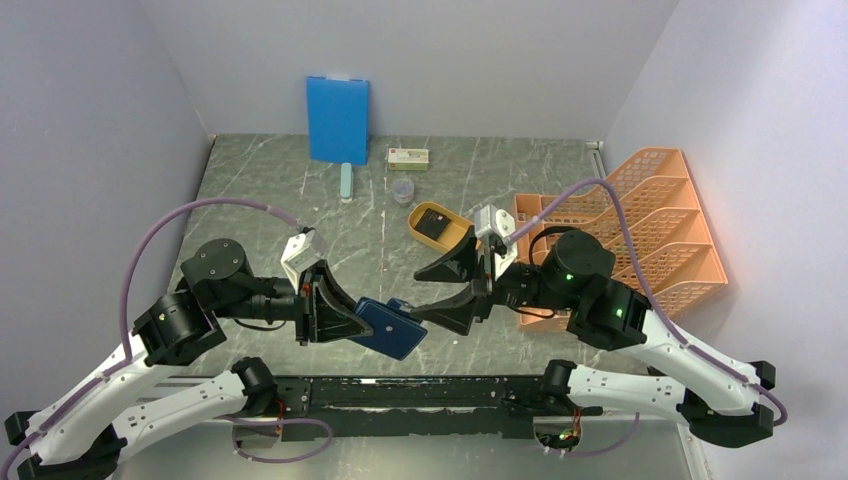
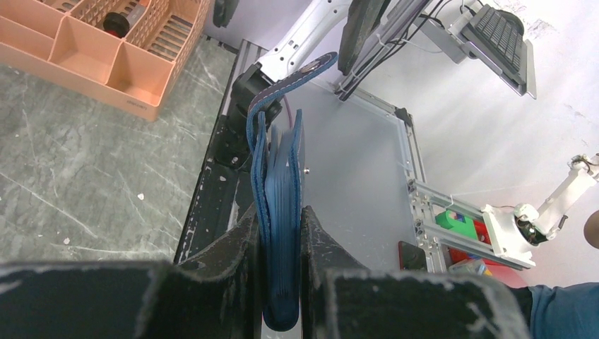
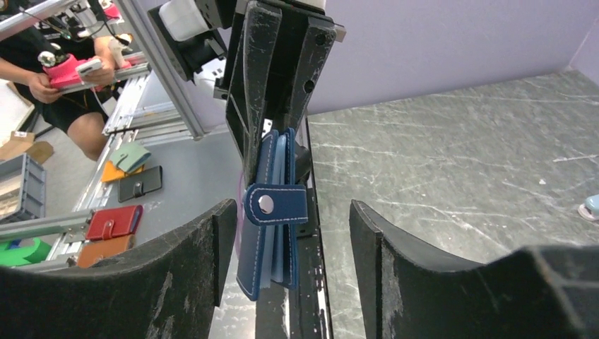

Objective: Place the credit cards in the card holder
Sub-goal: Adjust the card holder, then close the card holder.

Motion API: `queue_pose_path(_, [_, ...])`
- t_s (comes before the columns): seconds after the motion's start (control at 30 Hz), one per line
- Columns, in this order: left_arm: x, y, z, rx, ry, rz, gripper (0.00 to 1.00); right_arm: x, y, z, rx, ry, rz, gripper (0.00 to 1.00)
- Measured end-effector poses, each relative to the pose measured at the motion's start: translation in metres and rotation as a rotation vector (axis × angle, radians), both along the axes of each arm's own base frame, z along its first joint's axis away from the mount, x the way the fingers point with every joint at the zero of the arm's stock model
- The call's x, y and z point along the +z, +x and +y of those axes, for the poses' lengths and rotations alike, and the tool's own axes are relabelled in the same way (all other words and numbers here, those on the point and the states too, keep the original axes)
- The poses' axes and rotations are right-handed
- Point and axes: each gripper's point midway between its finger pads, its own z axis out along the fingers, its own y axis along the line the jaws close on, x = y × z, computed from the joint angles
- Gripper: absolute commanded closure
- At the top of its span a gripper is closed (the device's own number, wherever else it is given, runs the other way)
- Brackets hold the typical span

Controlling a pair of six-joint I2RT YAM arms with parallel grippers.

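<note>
Card holder [image 3: 272, 226] within spread right end effector [image 3: 292, 215]: free gap one side, tight other.

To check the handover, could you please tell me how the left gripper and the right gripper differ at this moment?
The left gripper is shut on the card holder, pinching one end; the right gripper is open and holds nothing. The left gripper's jaws press the holder's sides; the right gripper's jaws stand either side of its free end, with gaps showing. Both face each other around the same holder.

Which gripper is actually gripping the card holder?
The left gripper, shut on the navy card holder; the right gripper stands open at its clasp end.
</note>
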Motion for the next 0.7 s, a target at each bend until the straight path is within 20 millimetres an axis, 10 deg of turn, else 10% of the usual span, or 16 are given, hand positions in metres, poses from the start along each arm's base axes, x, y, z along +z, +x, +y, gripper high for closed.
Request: queue_pose_path(0.7, [0.0004, 0.0052, 0.0023, 0.042, -0.001, -0.006, 0.95, 0.005, -0.0035, 0.0088, 0.041, 0.0, 0.012, 0.86])
